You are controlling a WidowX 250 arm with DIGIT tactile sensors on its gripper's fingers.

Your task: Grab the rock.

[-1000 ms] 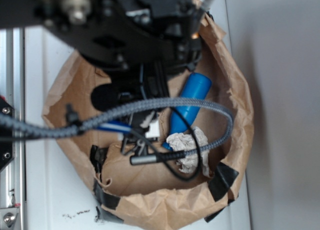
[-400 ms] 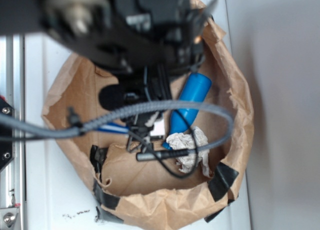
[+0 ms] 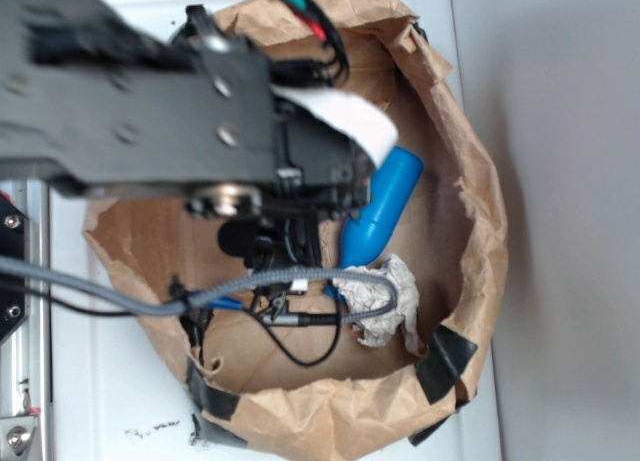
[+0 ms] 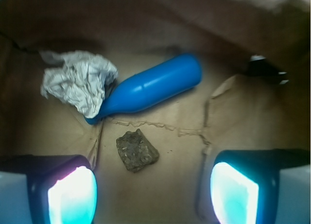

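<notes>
The rock (image 4: 136, 150) is a small dark brown rough lump lying on the brown paper floor of the bag (image 4: 175, 195). In the wrist view it lies just ahead of my gripper (image 4: 153, 195), a little left of the middle of the gap. The gripper is open and empty, with its glowing pads (image 4: 73, 197) wide apart above the paper. In the exterior view the arm (image 3: 150, 101) covers the gripper and the rock.
A blue bottle (image 4: 150, 88) lies on its side beyond the rock, also in the exterior view (image 3: 380, 206). A crumpled white paper wad (image 4: 77, 83) sits at its neck. The brown paper bag's walls (image 3: 470, 181) ring everything. A grey cable (image 3: 300, 281) loops over the bag.
The arm has swung over the bag and now covers its upper left. The grey cable loop has drawn in to the left. Bottle and paper wad have not moved.
</notes>
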